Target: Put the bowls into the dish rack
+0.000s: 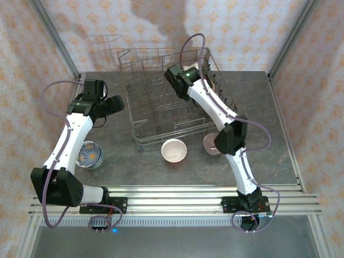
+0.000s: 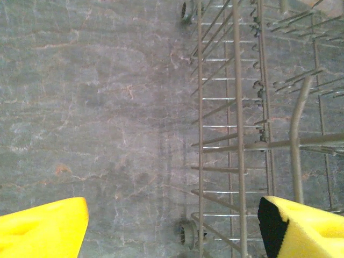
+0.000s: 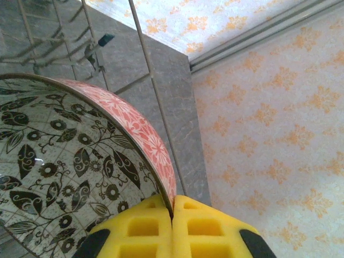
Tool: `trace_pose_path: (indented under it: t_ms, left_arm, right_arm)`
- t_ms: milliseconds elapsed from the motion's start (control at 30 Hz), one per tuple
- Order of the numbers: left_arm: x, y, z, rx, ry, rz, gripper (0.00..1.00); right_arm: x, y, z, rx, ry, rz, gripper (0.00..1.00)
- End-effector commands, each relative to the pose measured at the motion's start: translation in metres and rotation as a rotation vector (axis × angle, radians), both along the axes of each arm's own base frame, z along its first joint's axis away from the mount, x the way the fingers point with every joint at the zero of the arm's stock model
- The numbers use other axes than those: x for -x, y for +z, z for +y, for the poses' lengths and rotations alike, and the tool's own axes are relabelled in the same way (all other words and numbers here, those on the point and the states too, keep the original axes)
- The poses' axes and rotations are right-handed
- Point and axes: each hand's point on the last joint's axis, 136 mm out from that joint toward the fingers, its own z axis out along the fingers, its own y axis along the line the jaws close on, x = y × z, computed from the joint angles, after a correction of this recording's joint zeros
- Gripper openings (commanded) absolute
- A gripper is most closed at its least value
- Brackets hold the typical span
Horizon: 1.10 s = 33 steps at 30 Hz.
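Two risks we log: right end effector (image 3: 173, 215) clamped on patterned bowl (image 3: 64, 161) rim only, slip could chip it against dish rack (image 2: 239, 107); left end effector (image 2: 172, 228) spread wide, empty, may snag rack.

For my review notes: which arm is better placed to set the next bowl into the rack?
Right. The right pincer is shut on the rim of the floral bowl at the far right of the dish rack; the left pincer hangs open, empty, beside it.
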Motion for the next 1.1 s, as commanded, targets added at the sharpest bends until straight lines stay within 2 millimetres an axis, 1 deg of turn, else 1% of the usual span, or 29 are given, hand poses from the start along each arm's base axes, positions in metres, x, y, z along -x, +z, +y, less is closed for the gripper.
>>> trace_pose_path:
  t_ms: [0, 133, 233, 367, 433, 533, 667, 800, 900, 1067]
  left_arm:
    - [0.015, -0.013, -0.003, 0.003, -0.031, 0.055, 0.78]
    - [0.029, -0.027, -0.002, -0.008, -0.038, 0.105, 0.71]
    - [0.038, -0.031, 0.0, -0.019, -0.034, 0.115, 0.67]
    - [0.045, -0.038, -0.001, -0.011, -0.035, 0.134, 0.62]
    - [0.049, -0.047, -0.003, 0.001, -0.037, 0.171, 0.61]
    - [0.052, -0.062, -0.008, 0.031, -0.045, 0.222, 0.6]
    - [0.054, -0.077, -0.029, 0.077, -0.101, 0.247, 0.54]
    - [0.056, -0.086, -0.042, 0.097, -0.126, 0.273, 0.5]
    - [0.057, -0.087, -0.055, 0.124, -0.149, 0.26, 0.49]
    - [0.057, -0.09, -0.073, 0.147, -0.168, 0.251, 0.49]
  right_arm:
    - [0.006, 0.025, -0.011, 0.034, -0.053, -0.099, 0.0]
    - [0.009, 0.021, -0.009, -0.014, -0.063, -0.101, 0.0]
    - [0.009, 0.02, -0.007, -0.055, -0.07, -0.11, 0.0]
    - [0.011, 0.023, -0.005, -0.06, -0.084, -0.148, 0.0]
    - [0.011, 0.024, -0.005, -0.07, -0.089, -0.158, 0.0]
    - [0.013, 0.035, -0.006, -0.043, -0.095, -0.209, 0.0]
    - [0.015, 0.04, -0.008, 0.015, -0.099, -0.228, 0.0]
    - [0.018, 0.045, -0.015, 0.098, -0.116, -0.249, 0.0]
    - [0.02, 0.045, -0.018, 0.138, -0.12, -0.252, 0.0]
    - [0.018, 0.038, -0.018, 0.153, -0.125, -0.25, 0.0]
